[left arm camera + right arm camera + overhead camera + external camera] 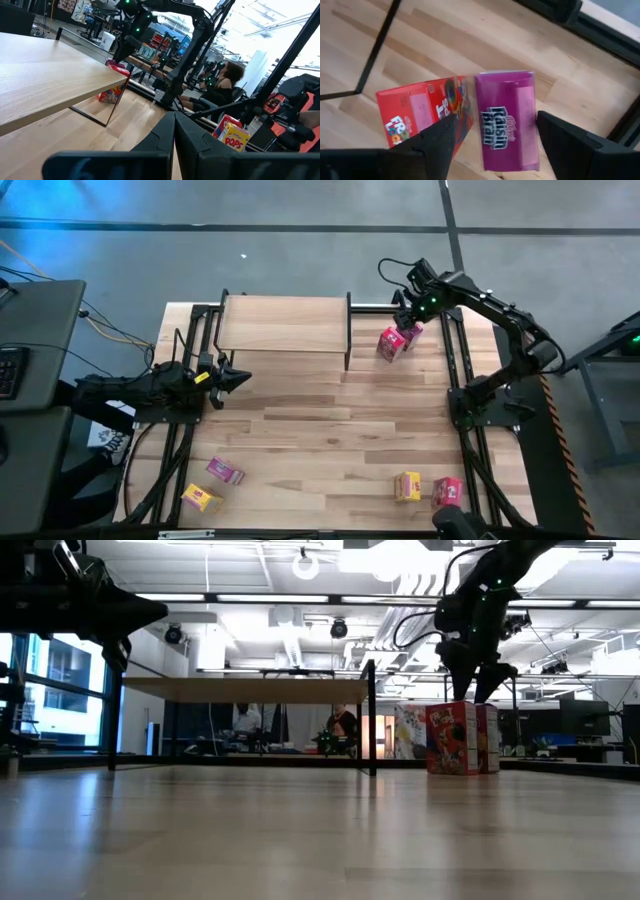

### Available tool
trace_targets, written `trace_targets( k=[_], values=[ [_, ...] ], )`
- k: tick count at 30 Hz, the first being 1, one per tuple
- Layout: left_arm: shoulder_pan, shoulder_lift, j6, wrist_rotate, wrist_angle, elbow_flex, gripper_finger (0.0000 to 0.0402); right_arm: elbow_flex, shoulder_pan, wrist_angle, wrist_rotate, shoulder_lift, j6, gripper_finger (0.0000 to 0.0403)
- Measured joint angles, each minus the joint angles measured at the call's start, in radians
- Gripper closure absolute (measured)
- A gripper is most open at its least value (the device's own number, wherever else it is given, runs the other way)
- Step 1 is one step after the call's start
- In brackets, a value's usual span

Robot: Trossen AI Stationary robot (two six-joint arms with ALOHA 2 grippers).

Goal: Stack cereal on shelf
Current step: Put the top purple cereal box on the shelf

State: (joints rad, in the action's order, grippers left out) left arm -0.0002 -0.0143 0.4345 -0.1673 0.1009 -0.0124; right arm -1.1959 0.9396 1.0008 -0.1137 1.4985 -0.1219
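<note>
Two cereal boxes stand side by side on the table just right of the shelf [285,323]: a red one [420,112] and a purple one [507,117]. They also show in the high view [394,342] and the low view [462,738]. My right gripper [492,137] is open just above them, pointing down, with one finger on each side of the purple box's top; I see no touch. My left gripper [238,380] is shut and empty, above the table at the shelf's near left corner. The shelf's plank top is bare.
A pink box [225,471] and a yellow box [202,498] lie near the table's front left. A yellow box [407,486] and a pink box [447,490] stand at the front right. The shelf's thin black leg [375,55] is close beside the red box.
</note>
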Motion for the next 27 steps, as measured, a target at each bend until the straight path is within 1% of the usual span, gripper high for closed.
trace_targets(
  k=[7,14,19,23,27],
  values=[
    [0.000,0.000,0.000,0.000,0.000,0.000,0.0398,0.001,-0.025,0.005,0.051,0.050,0.018,0.0143],
    [0.000,0.000,0.000,0.000,0.000,0.000,0.0398,0.001,-0.025,0.005,0.070,0.091,0.018,0.0143],
    [0.000,0.000,0.000,0.000,0.000,0.000,0.0398,0.001,-0.025,0.004,0.079,0.095,0.018,0.0145],
    [0.000,0.000,0.000,0.000,0.000,0.000,0.0398,0.001,-0.025,0.006,0.118,0.095,0.019,0.0159],
    [0.000,0.000,0.000,0.000,0.000,0.000,0.0398,0.001,-0.025,0.007,0.121,0.095,0.018,0.0186]
  ],
)
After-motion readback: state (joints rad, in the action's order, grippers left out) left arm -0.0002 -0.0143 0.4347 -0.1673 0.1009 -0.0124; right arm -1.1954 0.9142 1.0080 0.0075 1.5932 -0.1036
